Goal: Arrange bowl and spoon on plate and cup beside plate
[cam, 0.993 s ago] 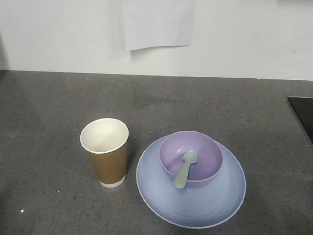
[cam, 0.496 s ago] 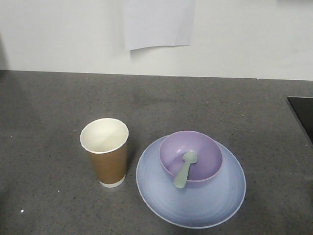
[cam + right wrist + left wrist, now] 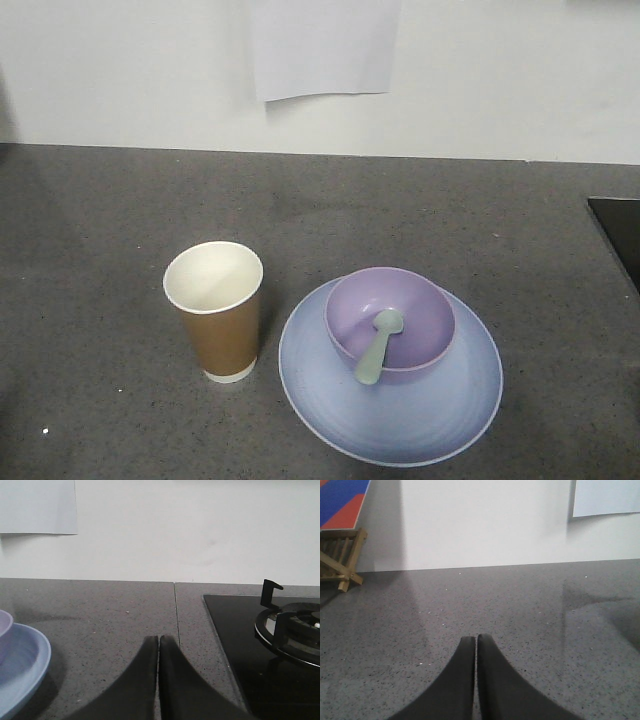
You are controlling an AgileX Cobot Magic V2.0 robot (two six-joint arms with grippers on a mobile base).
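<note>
1. Leftmost, the left gripper (image 3: 475, 642): jaws pressed together, nothing between them, held low over bare grey counter (image 3: 100, 200). A wooden rack (image 3: 340, 562) stands against the wall at the counter's far left edge.
2. Next, the cup (image 3: 214, 310): upright, white inside showing, standing on the counter near its front edge, just beside the plate's left rim. A thin gap shows between them, so apart, not touching.
3. Plate (image 3: 390, 415): flat on the counter toward the front edge, right of centre.
4. Bowl (image 3: 390, 320): sits upright on the plate, set toward the plate's far side.
5. Spoon (image 3: 378, 345): scoop down inside the bowl, handle leaning out over the bowl's near rim and pointing toward the counter's front edge.
6. Right gripper (image 3: 158, 642): also closed tight and empty, over the counter between the plate's right rim and the black hob (image 3: 260, 645) with its burner grate (image 3: 290, 625) at the right edge.
7. Judgement: all three placements read as done. Bowl and spoon are on the plate, cup beside it. Only the right arm is near the setting. Nothing looks left to do, unless the spoon was meant to lie directly on the plate.
</note>
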